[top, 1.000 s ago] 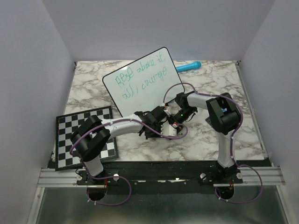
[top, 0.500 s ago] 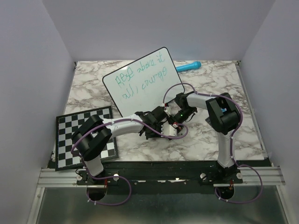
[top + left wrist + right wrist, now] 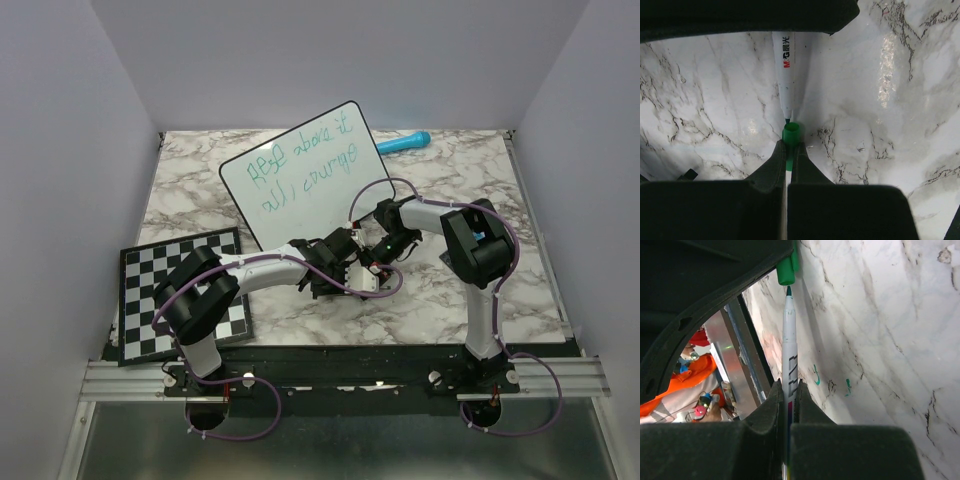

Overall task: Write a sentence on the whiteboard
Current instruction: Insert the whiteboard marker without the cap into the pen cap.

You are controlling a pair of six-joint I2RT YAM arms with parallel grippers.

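The whiteboard (image 3: 300, 170) lies at the back of the marble table, tilted, and carries the sentence (image 3: 303, 167) in two lines of green handwriting. In front of it both arms meet. My left gripper (image 3: 788, 150) is shut on a green marker cap (image 3: 791, 134), whose open end faces the marker tip. My right gripper (image 3: 788, 390) is shut on the white marker (image 3: 789, 345). The marker's green tip sits just short of the cap (image 3: 786, 271), a small gap between them. In the top view the two grippers (image 3: 362, 262) crowd together and hide the marker.
A black-and-white checkerboard (image 3: 180, 295) lies at the front left under the left arm. A blue object (image 3: 404, 143) rests at the back right, beside the whiteboard. Small green ink marks (image 3: 816, 376) dot the marble near the marker.
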